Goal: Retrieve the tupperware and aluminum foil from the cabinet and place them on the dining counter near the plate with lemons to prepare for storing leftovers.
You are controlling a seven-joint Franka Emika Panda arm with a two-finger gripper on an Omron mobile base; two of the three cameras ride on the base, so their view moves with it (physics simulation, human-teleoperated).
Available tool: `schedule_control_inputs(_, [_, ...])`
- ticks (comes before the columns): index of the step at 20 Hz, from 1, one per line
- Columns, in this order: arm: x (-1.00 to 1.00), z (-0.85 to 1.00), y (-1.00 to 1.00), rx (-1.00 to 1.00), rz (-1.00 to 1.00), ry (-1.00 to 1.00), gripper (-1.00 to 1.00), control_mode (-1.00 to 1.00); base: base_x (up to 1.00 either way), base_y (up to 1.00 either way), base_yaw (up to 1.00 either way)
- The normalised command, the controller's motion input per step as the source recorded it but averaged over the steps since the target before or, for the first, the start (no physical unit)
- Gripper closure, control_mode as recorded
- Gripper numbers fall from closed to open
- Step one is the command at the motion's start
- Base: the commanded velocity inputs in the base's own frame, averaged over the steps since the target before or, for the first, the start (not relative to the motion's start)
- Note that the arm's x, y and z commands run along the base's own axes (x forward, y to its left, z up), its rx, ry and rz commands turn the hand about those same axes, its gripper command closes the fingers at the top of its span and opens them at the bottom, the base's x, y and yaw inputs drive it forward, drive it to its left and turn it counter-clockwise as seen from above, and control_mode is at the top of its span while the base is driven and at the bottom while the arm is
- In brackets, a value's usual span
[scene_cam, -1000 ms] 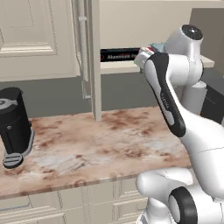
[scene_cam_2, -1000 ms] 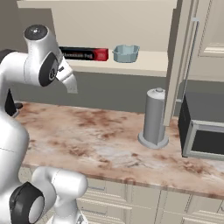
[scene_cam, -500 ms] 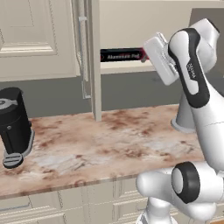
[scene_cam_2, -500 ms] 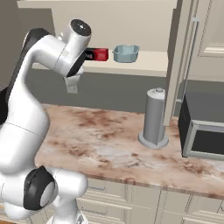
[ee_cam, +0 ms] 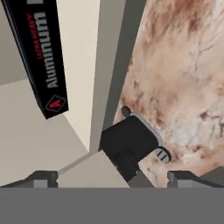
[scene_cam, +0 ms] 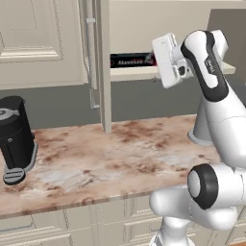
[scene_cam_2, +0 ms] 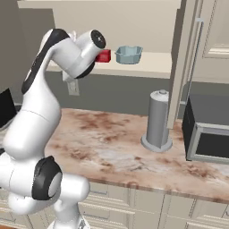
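left base view: the cabinet door (scene_cam: 98, 62) stands open with its edge toward the camera and its bar handle (scene_cam: 90, 57) showing. on the cream shelf (scene_cam: 144, 72) the foil box (scene_cam: 132, 60) lies lengthwise, black with white lettering. the white hand (scene_cam: 166, 60) is raised at shelf height, just in front of the right part of the box and covering it. a black coffee machine (scene_cam: 14, 137) stands at the left on the marbled worktop (scene_cam: 110, 158)

right base view: the arm bends up from the lower left, and its wrist hides most of the foil box; the red end (scene_cam_2: 103, 56) pokes out beside it. the pale blue tub (scene_cam_2: 129, 54) sits on the shelf near that red end, clear of the arm. below, a grey paper towel roll (scene_cam_2: 158, 120) stands on the worktop beside a microwave (scene_cam_2: 208, 134)

hand view: the picture is rolled, so the foil box (ee_cam: 41, 57) runs down the upper left on the shelf, and the coffee machine (ee_cam: 131, 144) appears far below on the worktop. the gripper (ee_cam: 112, 178) is spread wide with nothing between the two dark tips (ee_cam: 41, 178), and it is not yet over the box

risks, as i judge them: the box lies off to one side of the fingers, so closing from this line could pinch only a corner or nudge it deeper onto the shelf. the box is long and slim, so a grab near one end could let it swing or slip. the open door and the shelf lip are close to the wrist and could be struck, and a sweep toward the red end could knock the tub
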Motion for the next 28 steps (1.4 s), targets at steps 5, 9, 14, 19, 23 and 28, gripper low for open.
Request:
schedule_control_inputs(5, [0.38, 0.51, 0.19, 0.04, -0.04, 0.14, -1.0, -1.0, 0.0, 0.0, 0.0])
schedule_control_inputs(9, [0.27, 0.25, 0.0, 0.0, -0.08, 0.19, -1.0, -1.0, 0.0, 0.0, 0.0])
schedule_control_inputs(14, [0.11, 0.0, 0.0, 0.0, -0.1, 0.24, -1.0, -1.0, 0.0, 0.0, 0.0])
schedule_control_inputs(19, [0.01, -0.13, 0.0, 0.14, -0.11, 0.14, -1.0, -1.0, 0.0, 0.0, 0.0])
schedule_control_inputs(23, [0.01, -0.24, 0.0, 0.22, -0.15, 0.07, -1.0, -1.0, 0.0, 0.0, 0.0])
schedule_control_inputs(28, [0.06, -0.15, 0.0, 0.19, -0.16, 0.06, -1.0, -1.0, 0.0, 0.0, 0.0])
